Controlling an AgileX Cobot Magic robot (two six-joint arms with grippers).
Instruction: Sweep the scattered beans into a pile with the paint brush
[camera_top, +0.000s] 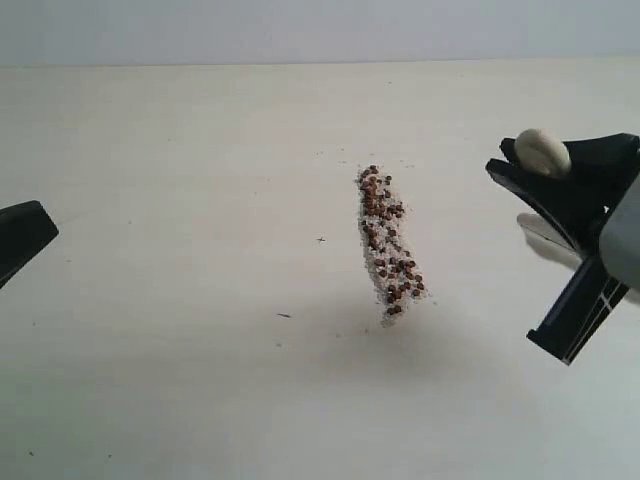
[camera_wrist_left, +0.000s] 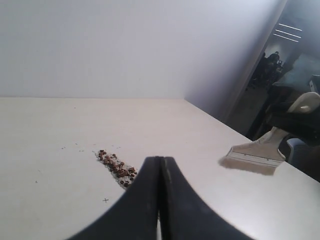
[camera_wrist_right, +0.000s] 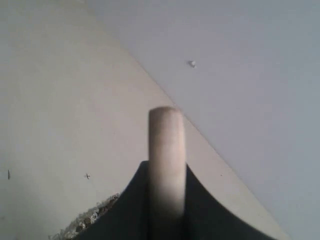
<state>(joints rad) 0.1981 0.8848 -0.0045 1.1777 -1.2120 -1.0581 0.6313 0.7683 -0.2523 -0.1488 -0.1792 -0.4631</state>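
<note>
Beans (camera_top: 388, 245) are lying on the counter (camera_top: 180, 200) in a long narrow strip rather than a compact heap, so the sweeping is looking mostly done, while the right fingers (camera_wrist_right: 132, 200) are gripping the paint brush (camera_wrist_left: 252, 155) near them and the left fingers (camera_wrist_left: 145, 200) are sitting closed, empty.

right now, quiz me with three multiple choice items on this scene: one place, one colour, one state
1. Where do the beans lie? A in a long strip on the table; B in a bowl; C on a plate.
2. What colour is the brush handle? A red; B cream; C blue.
3. The left tool is: A wide open; B holding a cloth; C shut and empty.
Answers: 1 A, the strip lies on the bare table; 2 B, the handle end looks pale cream; 3 C, its jaws meet with nothing between.
</note>
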